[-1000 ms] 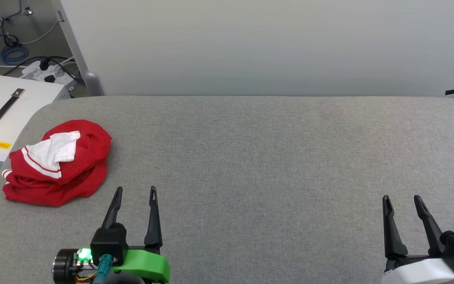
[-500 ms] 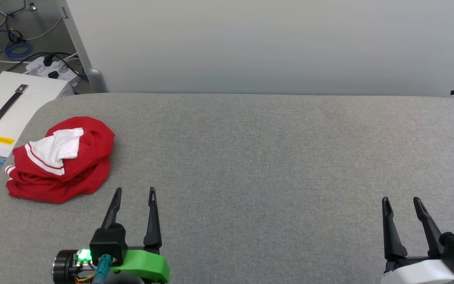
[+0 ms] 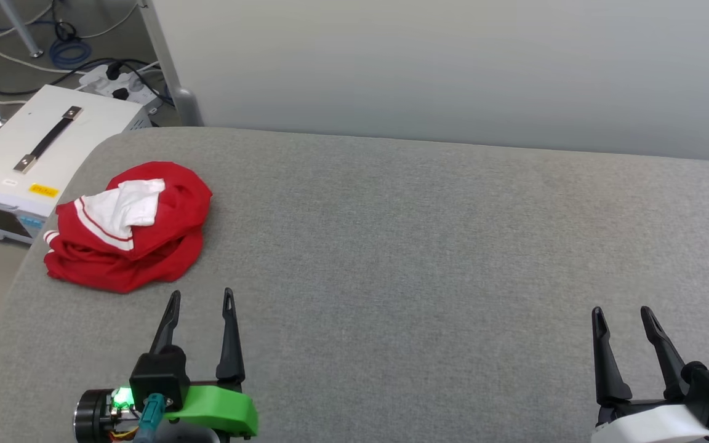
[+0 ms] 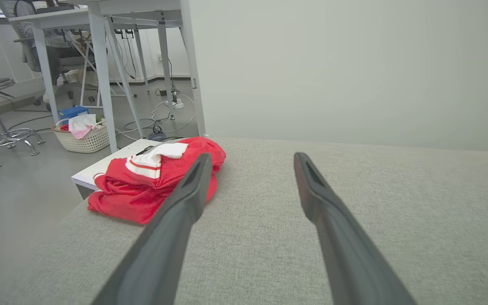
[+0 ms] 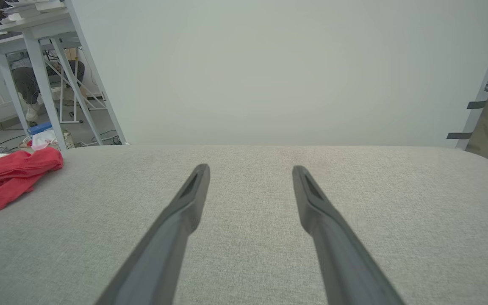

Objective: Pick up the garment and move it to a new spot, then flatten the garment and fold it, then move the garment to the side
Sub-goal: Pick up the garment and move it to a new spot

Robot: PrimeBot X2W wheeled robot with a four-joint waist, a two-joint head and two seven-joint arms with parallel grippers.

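The garment lies crumpled in a red heap with a white sleeve on top, near the far left corner of the grey padded table. It shows ahead and left in the left wrist view and at the left edge of the right wrist view. My left gripper hovers open just short of the garment, a little to its right, with nothing between its fingers. My right gripper stands open over the table's near right part, far from the garment.
A white box with a black handle stands off the table's left edge beside the garment. Cables and a power strip lie on the floor behind it. A pale wall panel runs along the table's far edge.
The head camera has turned left, so the table and garment have shifted right. Both grippers stay open and the garment lies as before.
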